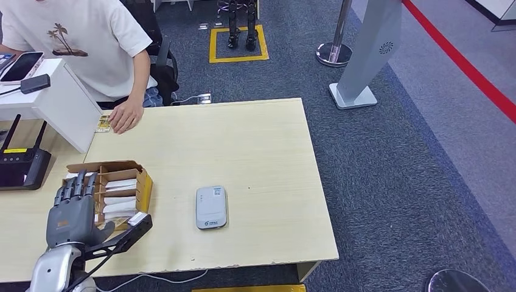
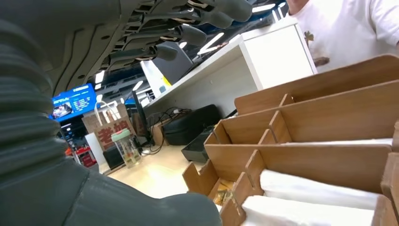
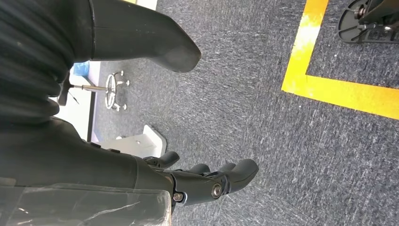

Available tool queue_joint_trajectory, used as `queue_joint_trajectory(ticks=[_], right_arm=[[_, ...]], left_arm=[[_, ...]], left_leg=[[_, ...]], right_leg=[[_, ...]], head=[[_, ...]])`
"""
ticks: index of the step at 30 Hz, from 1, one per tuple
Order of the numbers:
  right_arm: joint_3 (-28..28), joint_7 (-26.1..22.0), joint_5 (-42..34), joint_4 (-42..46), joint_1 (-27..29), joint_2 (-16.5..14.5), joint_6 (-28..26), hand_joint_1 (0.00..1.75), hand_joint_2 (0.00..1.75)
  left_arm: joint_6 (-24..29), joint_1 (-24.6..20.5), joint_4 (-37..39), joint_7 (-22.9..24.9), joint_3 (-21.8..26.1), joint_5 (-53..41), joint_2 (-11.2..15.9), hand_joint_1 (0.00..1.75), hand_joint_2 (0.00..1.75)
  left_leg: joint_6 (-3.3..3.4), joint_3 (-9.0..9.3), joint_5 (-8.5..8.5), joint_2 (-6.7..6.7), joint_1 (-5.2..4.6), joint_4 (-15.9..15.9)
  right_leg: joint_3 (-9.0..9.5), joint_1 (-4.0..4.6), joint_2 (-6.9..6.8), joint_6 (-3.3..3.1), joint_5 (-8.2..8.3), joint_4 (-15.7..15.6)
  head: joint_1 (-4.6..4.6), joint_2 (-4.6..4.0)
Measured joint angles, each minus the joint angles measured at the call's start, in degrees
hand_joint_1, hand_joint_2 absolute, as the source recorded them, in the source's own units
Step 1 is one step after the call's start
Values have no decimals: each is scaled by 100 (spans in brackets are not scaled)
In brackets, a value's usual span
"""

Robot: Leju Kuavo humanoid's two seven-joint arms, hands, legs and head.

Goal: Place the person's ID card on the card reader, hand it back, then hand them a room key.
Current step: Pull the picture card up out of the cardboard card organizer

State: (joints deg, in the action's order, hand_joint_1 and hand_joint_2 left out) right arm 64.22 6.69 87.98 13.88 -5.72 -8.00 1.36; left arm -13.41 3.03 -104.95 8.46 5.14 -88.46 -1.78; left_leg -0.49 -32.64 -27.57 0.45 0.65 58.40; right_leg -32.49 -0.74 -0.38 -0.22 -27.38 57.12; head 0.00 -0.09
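The card (image 1: pixel 104 123) at the table's far edge is partly covered by the person's hand (image 1: pixel 126 115); its print is too small to be read. The person (image 1: pixel 79 42) is cut off by the top edge. The card box (image 1: pixel 115 188) is partly hidden behind the left hand (image 1: pixel 74 210).

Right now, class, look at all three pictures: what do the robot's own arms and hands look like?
The left hand is dark grey with a small orange mark on its back, on a silver forearm with a black strut and a thin cable. Close up, it shows a grey ribbed cover, a thick grey thumb and darker fingers. The right hand looks alike, with clear plastic film near the wrist.
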Motion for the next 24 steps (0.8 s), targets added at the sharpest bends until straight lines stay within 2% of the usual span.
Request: queue_joint_trajectory(ticks=[6,24], right_arm=[[0,-1,-3,0,1,9,7,0,175],[-9,27,13,-2,5,20,35,0,175]], left_arm=[[-164,12,36,-85,-30,0,-82,0,175],[-125,16,141,-227,-192,0,-247,0,175]], left_leg=[[0,0,0,0,0,0],[0,0,0,0,0,0]], right_leg=[[0,0,0,0,0,0],[0,0,0,1,0,0]], head=[[0,0],[0,0]])
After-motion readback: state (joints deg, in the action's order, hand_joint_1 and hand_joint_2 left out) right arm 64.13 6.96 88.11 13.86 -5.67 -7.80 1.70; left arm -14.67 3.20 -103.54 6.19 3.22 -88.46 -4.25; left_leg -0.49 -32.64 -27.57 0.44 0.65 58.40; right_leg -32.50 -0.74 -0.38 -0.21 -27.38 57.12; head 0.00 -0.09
